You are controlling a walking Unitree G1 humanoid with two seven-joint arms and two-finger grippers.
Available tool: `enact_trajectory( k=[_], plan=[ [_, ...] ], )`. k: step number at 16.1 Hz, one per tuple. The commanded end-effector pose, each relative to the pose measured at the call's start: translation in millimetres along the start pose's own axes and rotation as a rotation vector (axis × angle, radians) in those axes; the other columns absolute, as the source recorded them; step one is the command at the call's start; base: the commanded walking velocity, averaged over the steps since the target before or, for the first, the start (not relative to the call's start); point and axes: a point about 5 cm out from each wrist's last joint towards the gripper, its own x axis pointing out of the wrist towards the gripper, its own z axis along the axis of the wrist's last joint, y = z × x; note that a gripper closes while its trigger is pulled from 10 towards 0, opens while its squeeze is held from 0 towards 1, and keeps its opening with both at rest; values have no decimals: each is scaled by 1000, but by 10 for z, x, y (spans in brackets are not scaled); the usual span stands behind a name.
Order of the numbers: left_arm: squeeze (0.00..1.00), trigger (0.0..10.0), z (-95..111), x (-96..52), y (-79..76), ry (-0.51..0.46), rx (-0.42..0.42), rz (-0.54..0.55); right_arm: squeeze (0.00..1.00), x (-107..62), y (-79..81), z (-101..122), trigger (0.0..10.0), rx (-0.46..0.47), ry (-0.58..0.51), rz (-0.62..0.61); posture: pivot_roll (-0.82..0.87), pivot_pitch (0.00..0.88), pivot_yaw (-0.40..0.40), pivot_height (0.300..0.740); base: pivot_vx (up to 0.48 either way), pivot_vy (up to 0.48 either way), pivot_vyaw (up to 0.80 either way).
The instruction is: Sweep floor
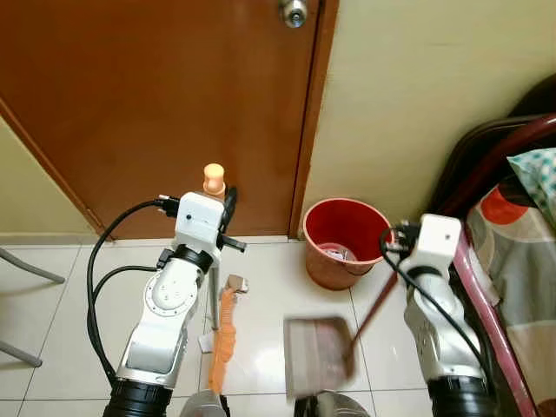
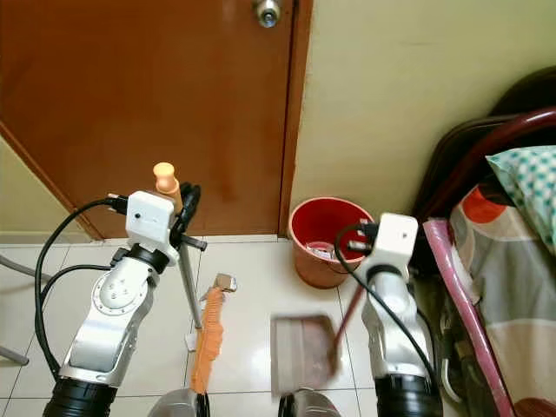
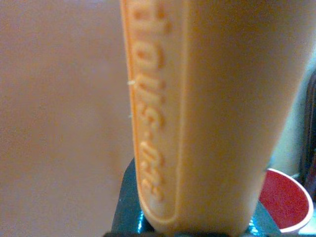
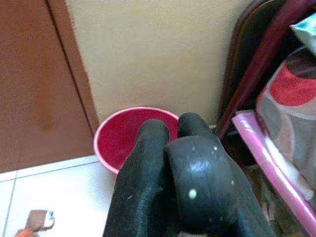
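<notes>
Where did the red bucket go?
The red bucket sits on the tiled floor against the wall, just right of the brown door, ahead of the right gripper.

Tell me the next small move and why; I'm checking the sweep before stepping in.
Probably lower the blurred brown dustpan, held by its dark red handle in the right gripper, flat onto the white tiled floor beside the orange broom head. The left gripper holds the broom's orange-capped pole upright, and a small brown scrap lies at the bristle tip.
</notes>
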Motion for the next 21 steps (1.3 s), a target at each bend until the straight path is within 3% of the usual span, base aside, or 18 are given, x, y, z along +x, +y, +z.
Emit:
enact_trajectory(
  k=[1, 7, 11, 13, 16, 18, 19, 21],
  plan=[
    [0, 10000, 36, -7, -29, -14, 10, -18, 0, 11, 43, 115, 10000, -11, -90, 4, 3, 148, -12, 740, 0, 0, 0],
    [0, 10000, 19, 153, -232, 6, -94, -53, 0, 215, 161, 268, 10000, 27, -161, -4, 17, 141, -9, 740, 0, 0, 0],
    [0, 10000, 137, 300, -483, -18, -197, -85, 0, 294, 303, 203, 10000, -26, -157, 23, 30, 138, 0, 740, 0, 0, 0],
    [0, 10000, 173, 315, -494, -27, -202, -95, 0, 314, 316, 178, 10000, -20, -145, 13, 41, 134, 9, 740, 0, 0, 0],
    [0, 10000, 327, 358, -340, -75, -191, -66, 0, 348, 334, 152, 10000, -21, -142, 6, 49, 129, 13, 740, 0, 0, 0],
    [0, 10000, 534, 351, -156, -148, -128, -31, 0, 350, 326, 135, 10000, -28, -139, 0, 50, 122, 10, 740, 0, 0, 0],
    [0, 10000, 631, 338, -51, -189, -56, -16, 0, 356, 313, 125, 10000, -32, -136, -1, 55, 116, 2, 740, 0, 0, 0],
    [0, 10000, 626, 292, 112, -194, 14, 27, 0, 363, 300, 115, 10000, -38, -134, 0, 55, 112, -9, 740, 0, 0, 0]
  ],
)
